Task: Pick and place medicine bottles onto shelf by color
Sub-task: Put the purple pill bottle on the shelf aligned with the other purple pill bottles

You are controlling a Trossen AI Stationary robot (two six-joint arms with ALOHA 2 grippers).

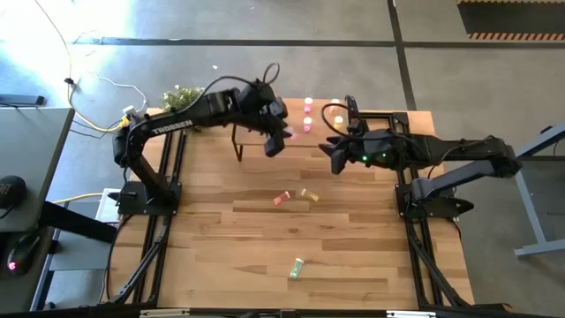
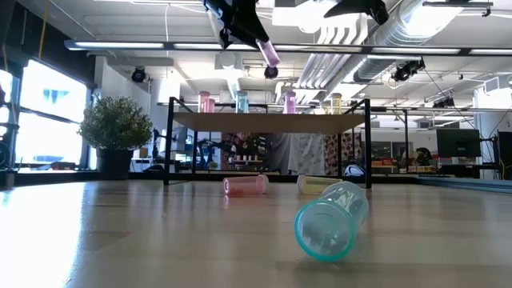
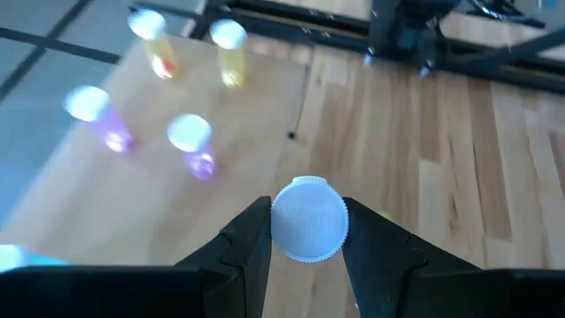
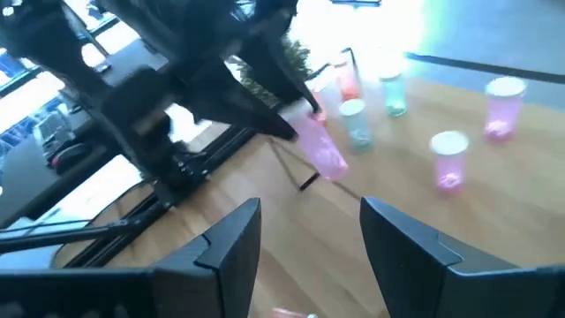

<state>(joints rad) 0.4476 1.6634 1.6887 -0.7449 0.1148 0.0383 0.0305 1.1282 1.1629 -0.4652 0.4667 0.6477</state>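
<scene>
Start with the left gripper (image 1: 276, 140): its fingers are clamped on a pink bottle (image 2: 270, 53), cap (image 3: 309, 219) seated between the pads and body hanging below the fingertips. You are in the carry-and-place step. The bottle is raised above the shelf (image 2: 268, 122), near its edge. Ahead of the fingers, the standing bottles (image 3: 192, 144) are already grouped on the shelf top (two purple-pink ones nearest, two orange-yellow ones beyond).

The next move, as judged here, calls for bringing the bottle upright beside the pink group, lowering until its base meets the wood, then releasing.

The right gripper (image 1: 336, 159) waits just beside the shelf's far end with its fingers apart and nothing between them.

Three bottles lie loose on the tabletop (image 1: 221, 256): a red bottle (image 1: 282, 198), a yellow bottle (image 1: 311, 194) and a green bottle (image 1: 297, 268).
</scene>
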